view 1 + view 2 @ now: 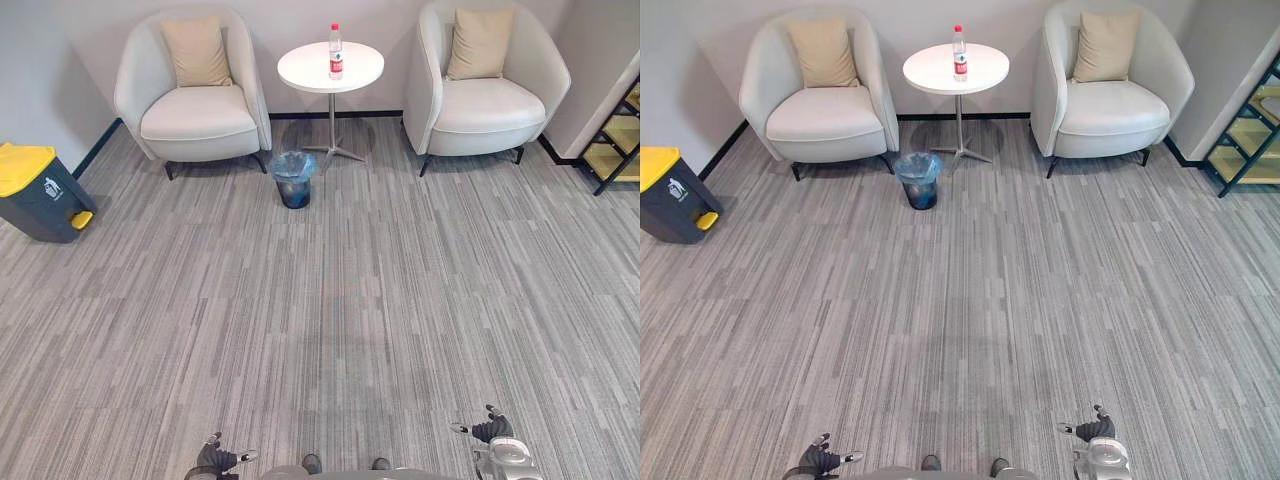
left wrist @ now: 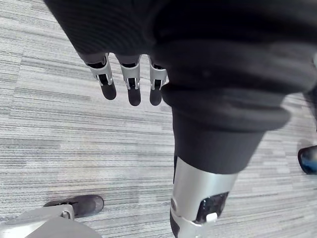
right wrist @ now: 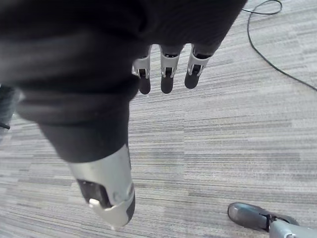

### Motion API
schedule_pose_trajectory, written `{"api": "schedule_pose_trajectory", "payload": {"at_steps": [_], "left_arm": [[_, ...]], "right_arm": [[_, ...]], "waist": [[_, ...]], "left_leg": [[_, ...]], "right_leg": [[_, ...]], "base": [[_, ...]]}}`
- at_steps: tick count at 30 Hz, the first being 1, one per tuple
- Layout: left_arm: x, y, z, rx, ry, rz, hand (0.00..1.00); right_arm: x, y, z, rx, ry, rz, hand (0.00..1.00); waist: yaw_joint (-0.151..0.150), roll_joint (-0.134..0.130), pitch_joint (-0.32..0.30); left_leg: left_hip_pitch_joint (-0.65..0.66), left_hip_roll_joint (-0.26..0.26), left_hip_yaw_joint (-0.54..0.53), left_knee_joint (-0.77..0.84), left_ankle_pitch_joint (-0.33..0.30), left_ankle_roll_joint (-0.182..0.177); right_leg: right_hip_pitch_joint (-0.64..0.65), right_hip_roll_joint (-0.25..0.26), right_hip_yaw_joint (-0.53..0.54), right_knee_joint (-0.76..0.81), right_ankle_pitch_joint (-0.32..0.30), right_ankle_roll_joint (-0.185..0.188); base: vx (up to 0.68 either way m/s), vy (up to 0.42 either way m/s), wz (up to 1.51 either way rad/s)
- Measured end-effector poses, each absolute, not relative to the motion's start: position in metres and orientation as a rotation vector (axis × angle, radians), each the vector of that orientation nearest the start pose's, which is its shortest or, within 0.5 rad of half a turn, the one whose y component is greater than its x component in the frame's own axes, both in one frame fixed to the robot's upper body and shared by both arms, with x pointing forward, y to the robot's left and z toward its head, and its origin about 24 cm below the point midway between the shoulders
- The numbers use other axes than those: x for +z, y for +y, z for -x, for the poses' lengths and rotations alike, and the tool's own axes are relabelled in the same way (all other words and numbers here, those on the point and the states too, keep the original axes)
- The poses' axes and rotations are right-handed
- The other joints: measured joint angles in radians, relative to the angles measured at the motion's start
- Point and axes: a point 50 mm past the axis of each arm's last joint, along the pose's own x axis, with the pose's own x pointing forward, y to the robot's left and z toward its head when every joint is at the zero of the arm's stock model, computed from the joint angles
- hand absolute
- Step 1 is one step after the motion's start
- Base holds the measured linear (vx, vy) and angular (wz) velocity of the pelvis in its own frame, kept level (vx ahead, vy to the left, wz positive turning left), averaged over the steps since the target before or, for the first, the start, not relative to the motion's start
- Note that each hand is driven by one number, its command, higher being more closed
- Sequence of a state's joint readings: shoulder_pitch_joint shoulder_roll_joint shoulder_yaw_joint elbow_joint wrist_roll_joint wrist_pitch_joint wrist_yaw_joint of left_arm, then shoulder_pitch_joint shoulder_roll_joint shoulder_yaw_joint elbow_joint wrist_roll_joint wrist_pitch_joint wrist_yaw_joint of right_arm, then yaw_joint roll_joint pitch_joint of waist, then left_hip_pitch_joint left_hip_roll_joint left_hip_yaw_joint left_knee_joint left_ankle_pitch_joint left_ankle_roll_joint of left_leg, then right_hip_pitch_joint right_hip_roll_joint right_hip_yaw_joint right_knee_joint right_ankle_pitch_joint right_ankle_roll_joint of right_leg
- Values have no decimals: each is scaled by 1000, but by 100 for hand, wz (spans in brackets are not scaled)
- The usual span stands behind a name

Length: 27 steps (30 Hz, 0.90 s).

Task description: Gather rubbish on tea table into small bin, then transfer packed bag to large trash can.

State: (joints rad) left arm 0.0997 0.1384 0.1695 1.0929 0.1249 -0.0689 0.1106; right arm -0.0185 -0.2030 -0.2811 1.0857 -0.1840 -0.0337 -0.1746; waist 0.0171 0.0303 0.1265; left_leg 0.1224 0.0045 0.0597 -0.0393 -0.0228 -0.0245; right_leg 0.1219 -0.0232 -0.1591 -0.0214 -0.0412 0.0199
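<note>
Task is not yet starting.
Left hand point(image 1: 215, 458) and right hand point(image 1: 490, 428) are hanging loose, empty; bottle point(image 1: 336, 52) is standing on table point(image 1: 305, 70), bin point(image 1: 293, 180) beside it, trash can point(image 1: 35, 190) well apart.

Ahead of me, a left armchair point(image 1: 200, 120) and a right armchair point(image 1: 490, 110) stand on grey carpet point(image 1: 350, 300); a shelf point(image 1: 617, 150) stands far right.

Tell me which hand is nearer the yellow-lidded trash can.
Left. The left hand hangs on the same side as the trash can; the right hand hangs on the opposite side. Both are far off.
</note>
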Motion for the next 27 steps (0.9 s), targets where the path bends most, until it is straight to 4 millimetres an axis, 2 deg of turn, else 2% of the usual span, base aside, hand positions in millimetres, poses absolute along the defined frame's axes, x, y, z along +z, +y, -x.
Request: {"api": "schedule_pose_trajectory", "payload": {"at_steps": [5, 27], "left_arm": [[-160, 231, -74, 309, 1131, -170, 0], [-160, 227, -74, 298, 1132, -166, 0]], "right_arm": [[-140, -270, -114, -476, 1029, 215, 0], [-148, -257, -103, -505, 1067, 124, 0]], "waist": [[-1, 14, -12], [-1, -2, -17]], "left_leg": [[1, 4, 3, 2, 0, 0], [23, 8, 25, -23, 0, 1]], "right_leg": [[-3, 3, 2, 0, 1, 1], [11, 11, 23, -17, 7, 2]], "base": [[-19, -7, -1], [-4, -3, -3]]}}
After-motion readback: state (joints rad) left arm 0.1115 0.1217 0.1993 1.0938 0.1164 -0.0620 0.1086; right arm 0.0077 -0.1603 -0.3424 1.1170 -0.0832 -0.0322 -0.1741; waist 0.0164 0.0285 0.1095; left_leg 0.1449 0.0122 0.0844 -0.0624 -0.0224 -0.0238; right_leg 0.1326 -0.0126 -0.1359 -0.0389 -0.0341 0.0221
